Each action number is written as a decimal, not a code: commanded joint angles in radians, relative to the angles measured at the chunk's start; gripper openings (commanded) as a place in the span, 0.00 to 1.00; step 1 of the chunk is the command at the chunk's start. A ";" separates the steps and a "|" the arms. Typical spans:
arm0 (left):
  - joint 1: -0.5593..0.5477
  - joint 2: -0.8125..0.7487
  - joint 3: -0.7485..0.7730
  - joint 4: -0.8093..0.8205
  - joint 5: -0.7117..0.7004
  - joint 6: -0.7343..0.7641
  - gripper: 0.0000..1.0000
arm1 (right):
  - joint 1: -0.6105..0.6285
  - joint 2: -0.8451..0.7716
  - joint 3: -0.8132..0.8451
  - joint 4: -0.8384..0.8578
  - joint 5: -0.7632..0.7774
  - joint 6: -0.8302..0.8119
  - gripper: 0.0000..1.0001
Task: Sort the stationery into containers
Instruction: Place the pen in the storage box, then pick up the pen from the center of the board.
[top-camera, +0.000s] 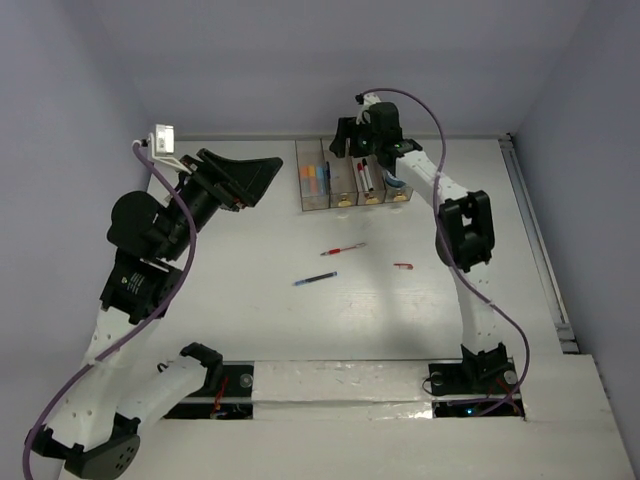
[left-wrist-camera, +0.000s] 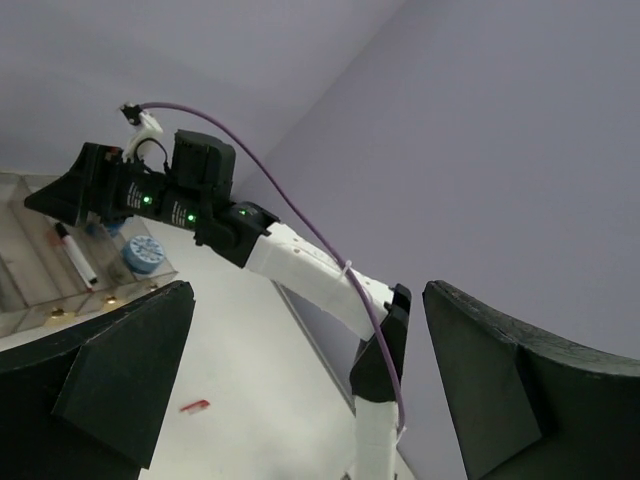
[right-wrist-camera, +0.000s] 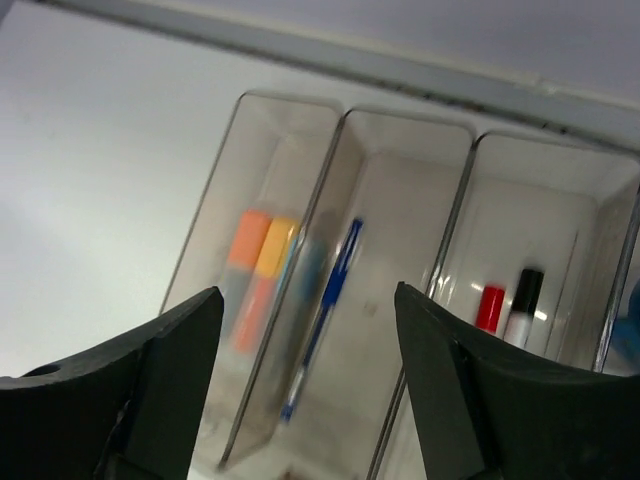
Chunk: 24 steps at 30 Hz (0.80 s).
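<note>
Right tool (right-wrist-camera: 308, 292) hangs wide open and empty over the row of four translucent grey-brown bins (top-camera: 313, 202). A thin red pen (top-camera: 343, 249), a thin blue pen (top-camera: 315, 279) and a small red piece (top-camera: 403, 266) lie loose on the white desk (top-camera: 250, 310), on the near side of the bins, the pens' long axes about left to right. Left tool (left-wrist-camera: 310, 290), also wide and empty, seems farther from the blue pen. The right arm (top-camera: 460, 230) hides most of the fourth bin; the red piece is too small to name.

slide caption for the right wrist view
Right arm's fingers open over the bins, with orange sticks, a blue pen and two markers already inside.
</note>
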 joint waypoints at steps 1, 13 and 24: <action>0.007 -0.007 -0.013 0.117 0.103 -0.054 0.99 | 0.017 -0.251 -0.129 0.062 -0.121 -0.056 0.74; 0.028 -0.101 -0.078 0.030 0.091 0.065 0.99 | 0.288 -0.744 -0.837 -0.057 -0.150 -0.328 0.42; 0.028 -0.322 -0.277 -0.140 -0.217 0.421 0.99 | 0.465 -0.623 -0.820 -0.208 -0.047 -0.441 0.69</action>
